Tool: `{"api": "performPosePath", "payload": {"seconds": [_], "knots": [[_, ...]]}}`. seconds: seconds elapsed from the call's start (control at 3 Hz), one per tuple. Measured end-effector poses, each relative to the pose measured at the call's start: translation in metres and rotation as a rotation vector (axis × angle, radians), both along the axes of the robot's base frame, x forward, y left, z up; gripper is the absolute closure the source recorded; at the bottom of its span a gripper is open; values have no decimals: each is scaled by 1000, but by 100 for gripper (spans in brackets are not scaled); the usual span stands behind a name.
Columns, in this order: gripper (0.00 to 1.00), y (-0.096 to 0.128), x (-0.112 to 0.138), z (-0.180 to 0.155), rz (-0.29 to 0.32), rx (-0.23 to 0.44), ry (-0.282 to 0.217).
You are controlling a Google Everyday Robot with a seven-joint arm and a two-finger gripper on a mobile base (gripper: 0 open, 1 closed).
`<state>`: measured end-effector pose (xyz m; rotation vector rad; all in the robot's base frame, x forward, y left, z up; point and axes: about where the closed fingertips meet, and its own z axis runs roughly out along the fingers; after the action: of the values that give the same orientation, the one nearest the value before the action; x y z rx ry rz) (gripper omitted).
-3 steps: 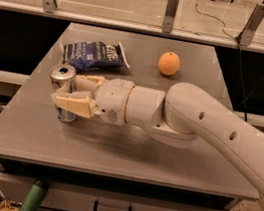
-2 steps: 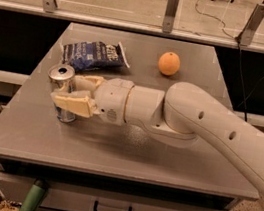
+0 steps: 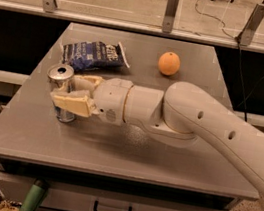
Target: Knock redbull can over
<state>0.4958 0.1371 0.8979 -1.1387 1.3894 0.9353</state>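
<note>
The redbull can [image 3: 61, 72], slim and silver with a shiny round top, stands upright near the left edge of the grey table [image 3: 128, 152]. My gripper [image 3: 66, 89] reaches in from the right, and its cream fingers [image 3: 73, 102] lie on either side of the can's body. The near finger crosses the front of the can and the far finger sits behind it. The fingers look closed against the can. The can's lower end [image 3: 64, 115] shows below the near finger, resting on the table.
A dark blue chip bag [image 3: 94, 54] lies behind the can. An orange round fruit [image 3: 169, 63] sits at the back centre. My white arm [image 3: 209, 126] crosses the table's right half. A railing runs behind the table, and a drawer handle [image 3: 112, 210] is below the front edge.
Almost nothing has changed. The gripper and the can stay in the same place, and the can is still upright.
</note>
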Motion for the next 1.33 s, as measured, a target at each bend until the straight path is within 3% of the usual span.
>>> {"api": "performPosePath", "payload": {"seconds": [0.67,1.33], "knots": [[100,-10,15,6,15,-129,13],[100,-40,23,9,-9,-267,52]]}}
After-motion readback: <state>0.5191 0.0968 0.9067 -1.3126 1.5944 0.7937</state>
